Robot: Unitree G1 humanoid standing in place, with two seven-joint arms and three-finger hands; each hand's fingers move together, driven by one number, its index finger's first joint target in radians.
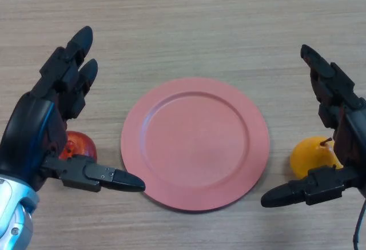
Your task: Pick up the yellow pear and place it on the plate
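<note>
The yellow pear [310, 154] lies on the table just right of the pink plate [194, 142], partly hidden behind my right hand [343, 133]. That hand hovers over the pear with fingers straight and thumb stretched toward the plate, holding nothing. The plate sits in the middle of the table with nothing on it. My left hand [43, 127] is at the plate's left side, open, its thumb pointing at the plate's rim.
A red-orange fruit [78, 146] lies left of the plate, half hidden under my left hand. The wooden table [189, 27] stretches away behind the plate.
</note>
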